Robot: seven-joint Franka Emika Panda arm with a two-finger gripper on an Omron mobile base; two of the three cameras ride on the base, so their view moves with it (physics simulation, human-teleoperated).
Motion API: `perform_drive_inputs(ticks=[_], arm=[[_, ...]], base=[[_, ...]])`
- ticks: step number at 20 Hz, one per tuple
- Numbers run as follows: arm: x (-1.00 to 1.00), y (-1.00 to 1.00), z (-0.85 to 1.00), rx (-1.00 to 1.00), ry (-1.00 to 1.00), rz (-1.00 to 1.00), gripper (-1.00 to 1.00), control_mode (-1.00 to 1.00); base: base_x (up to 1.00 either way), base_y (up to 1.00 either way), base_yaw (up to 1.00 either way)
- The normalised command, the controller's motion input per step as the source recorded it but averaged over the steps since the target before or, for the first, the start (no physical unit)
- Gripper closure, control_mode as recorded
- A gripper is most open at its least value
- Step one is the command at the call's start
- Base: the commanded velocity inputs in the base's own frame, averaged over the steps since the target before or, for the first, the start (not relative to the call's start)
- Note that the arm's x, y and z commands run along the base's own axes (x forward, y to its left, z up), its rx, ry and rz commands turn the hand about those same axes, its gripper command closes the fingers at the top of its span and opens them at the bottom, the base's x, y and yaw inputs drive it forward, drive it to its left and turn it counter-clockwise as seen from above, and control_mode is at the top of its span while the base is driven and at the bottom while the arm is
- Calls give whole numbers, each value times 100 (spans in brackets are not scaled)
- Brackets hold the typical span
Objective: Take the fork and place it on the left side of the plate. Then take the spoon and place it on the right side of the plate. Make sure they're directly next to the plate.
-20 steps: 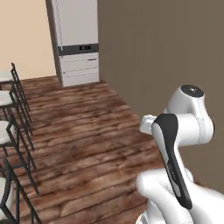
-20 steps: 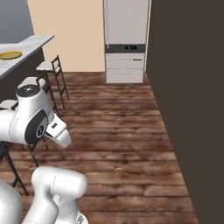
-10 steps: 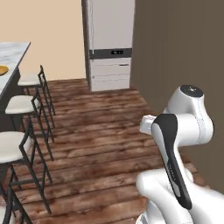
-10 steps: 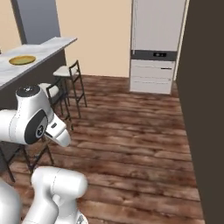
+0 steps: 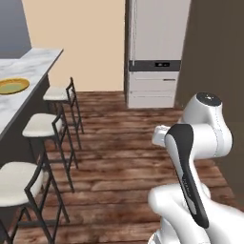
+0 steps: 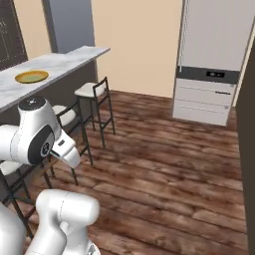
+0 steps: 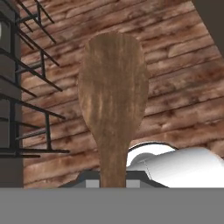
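A kitchen, mid-task: the yellow plate (image 5: 13, 86) sat on the marble surface (image 5: 33, 64) well off to the left of the claw (image 7: 113, 180) and higher than it, with a row of white-seated stools (image 5: 56, 93) lined up along the surface's edge in between. In the hand view the wooden spoon (image 7: 113, 100) stood straight up out of the claw, its broad bowl pointing away from the wrist over the plank floor (image 5: 119, 157) and its shaft running down into the grip, so I judged the claw clenched on the spoon, with the finger tips themselves showing on either side of the shaft. To the right of the claw and well beyond it rose the tall pale fridge (image 5: 157, 52).

As I read it, the step in hand was bringing the spoon to the plate's right side. To do it well I needed to get the base close against the surface without catching the stools, lift the arm over the surface's edge, and turn the spoon level before lowering it. The set-down wanted the shaft parallel to the plate's rim and just beside it, not on it, with the grip released only once the spoon lay flat.
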Motion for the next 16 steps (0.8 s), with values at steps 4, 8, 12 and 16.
perform_drive_inputs(ticks=[4,8,12,16], arm=[[0,0,0,0,0,0,100,100],[0,0,0,0,0,0,100,100],[0,0,0,0,0,0,100,100],[0,0,0,0,0,0,100,100]], base=[[100,-36,33],[100,-45,31],[100,-51,30],[100,-49,32]])
